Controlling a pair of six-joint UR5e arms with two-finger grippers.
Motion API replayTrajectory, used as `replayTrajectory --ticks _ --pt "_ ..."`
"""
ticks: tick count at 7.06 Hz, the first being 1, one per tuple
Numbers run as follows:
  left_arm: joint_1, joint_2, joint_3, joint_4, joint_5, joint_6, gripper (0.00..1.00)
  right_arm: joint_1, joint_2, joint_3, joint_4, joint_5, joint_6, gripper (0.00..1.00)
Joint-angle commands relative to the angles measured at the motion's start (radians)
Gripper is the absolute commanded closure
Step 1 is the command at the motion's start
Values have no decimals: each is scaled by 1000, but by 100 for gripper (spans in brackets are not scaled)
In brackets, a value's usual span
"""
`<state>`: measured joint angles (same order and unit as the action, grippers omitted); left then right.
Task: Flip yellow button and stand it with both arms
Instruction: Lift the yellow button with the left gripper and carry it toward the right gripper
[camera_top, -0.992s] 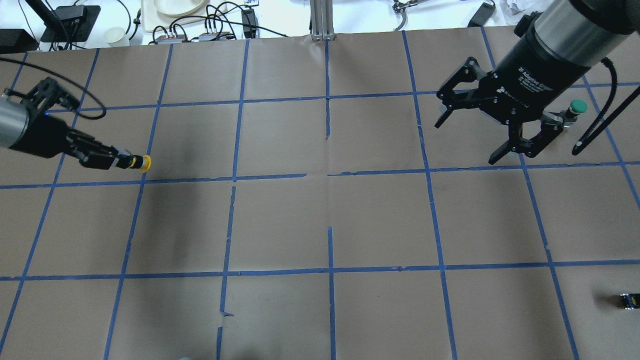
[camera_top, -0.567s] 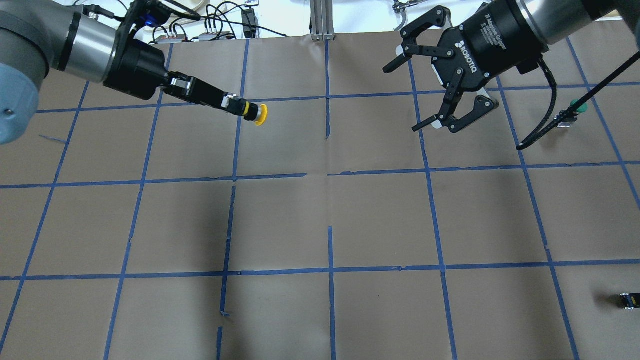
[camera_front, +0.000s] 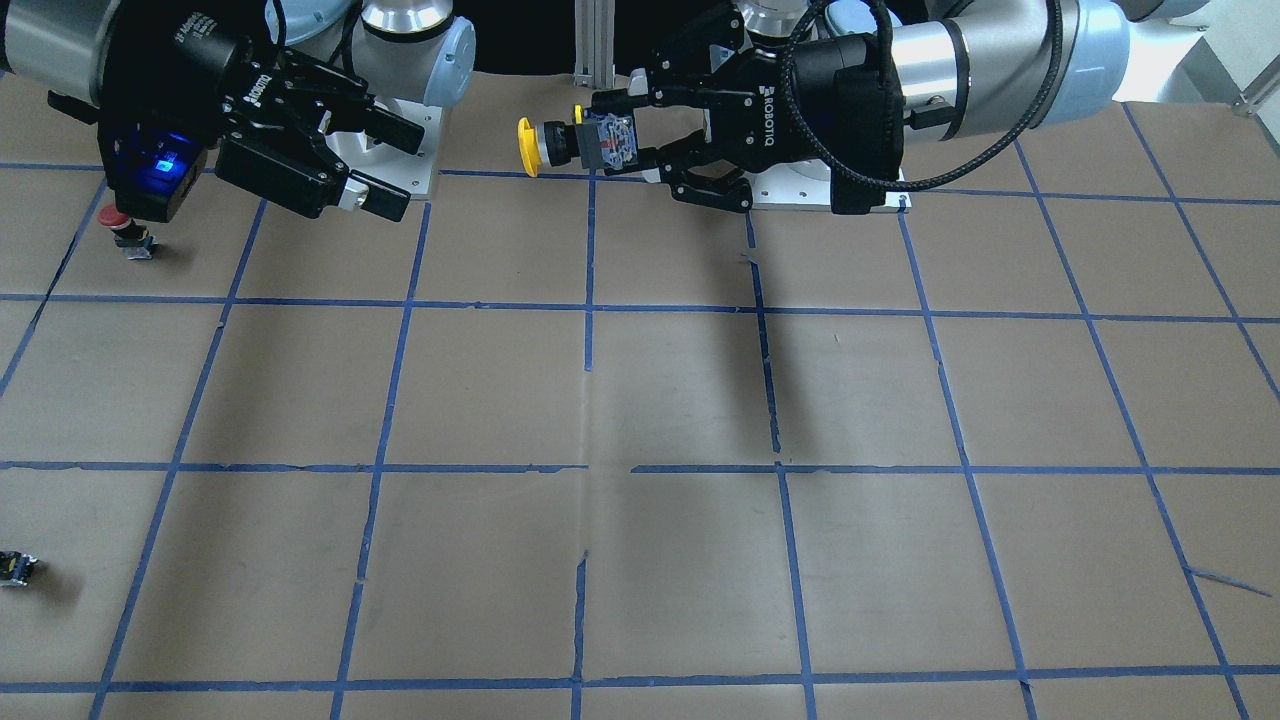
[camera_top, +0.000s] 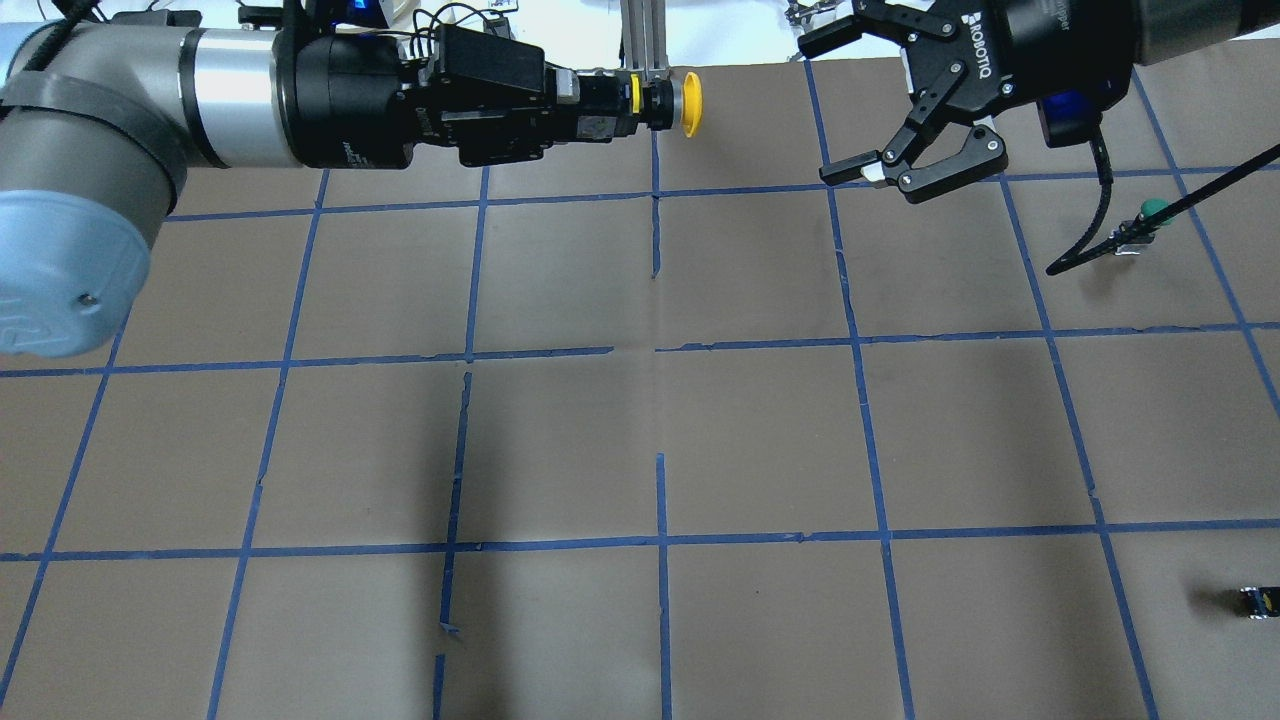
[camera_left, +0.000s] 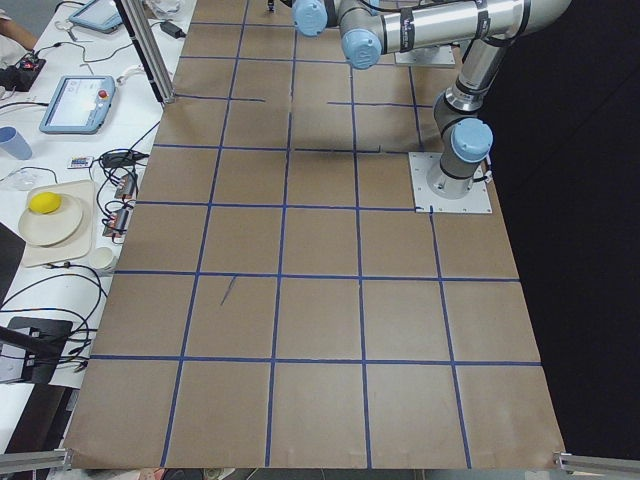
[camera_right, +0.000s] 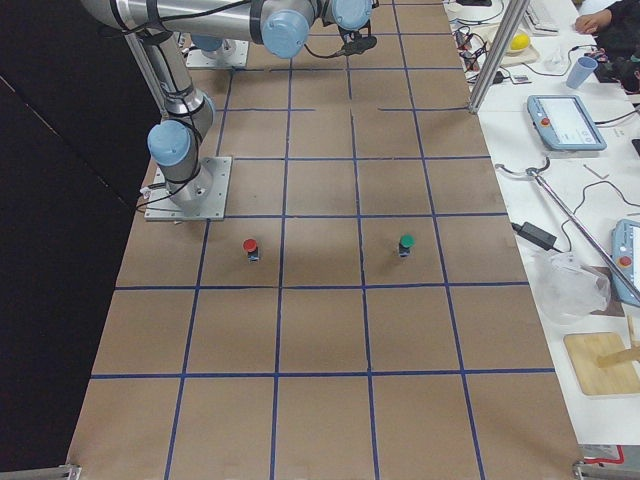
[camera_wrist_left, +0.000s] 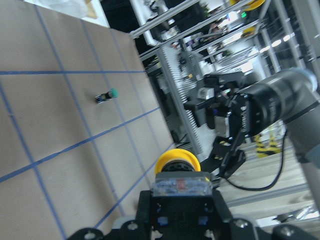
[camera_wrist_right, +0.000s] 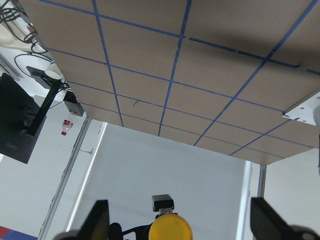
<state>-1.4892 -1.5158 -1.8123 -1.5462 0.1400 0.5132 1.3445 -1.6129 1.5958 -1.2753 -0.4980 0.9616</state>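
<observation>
My left gripper (camera_top: 615, 100) is shut on the grey-black block base of the yellow button (camera_top: 688, 103). It holds the button level in the air above the far middle of the table, cap towards the right arm. In the front-facing view the button (camera_front: 530, 147) sticks out of the left gripper (camera_front: 612, 135). My right gripper (camera_top: 822, 105) is open and empty, a short gap to the right of the cap, jaws facing it. The left wrist view shows the cap (camera_wrist_left: 177, 162) with the open right gripper (camera_wrist_left: 212, 122) beyond. The right wrist view shows the cap (camera_wrist_right: 170, 229) between its fingers (camera_wrist_right: 97, 222).
A green-capped button (camera_top: 1150, 212) stands on the table at the right and shows in the right side view (camera_right: 406, 243). A red-capped button (camera_front: 125, 225) stands under the right arm. Only its base shows at the right edge of the top view.
My left gripper has carried the yellow button from the left side up and across to the far middle. My right gripper has moved left and farther back, staying open and turning towards the button.
</observation>
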Motion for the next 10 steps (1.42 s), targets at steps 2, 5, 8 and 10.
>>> replayTrajectory --ticks 2,5,8,10 --pt "-31 22 -93 34 -126 -2 69 7 -71 3 80 91 57 0" --pt "-34 20 -94 43 -161 -2 69 18 -91 22 155 91 57 0" --pt "-34 22 -104 47 -163 1 69 42 -82 24 152 94 59 0" --pt "-34 28 -125 63 -162 5 69 45 -70 24 154 121 59 0"
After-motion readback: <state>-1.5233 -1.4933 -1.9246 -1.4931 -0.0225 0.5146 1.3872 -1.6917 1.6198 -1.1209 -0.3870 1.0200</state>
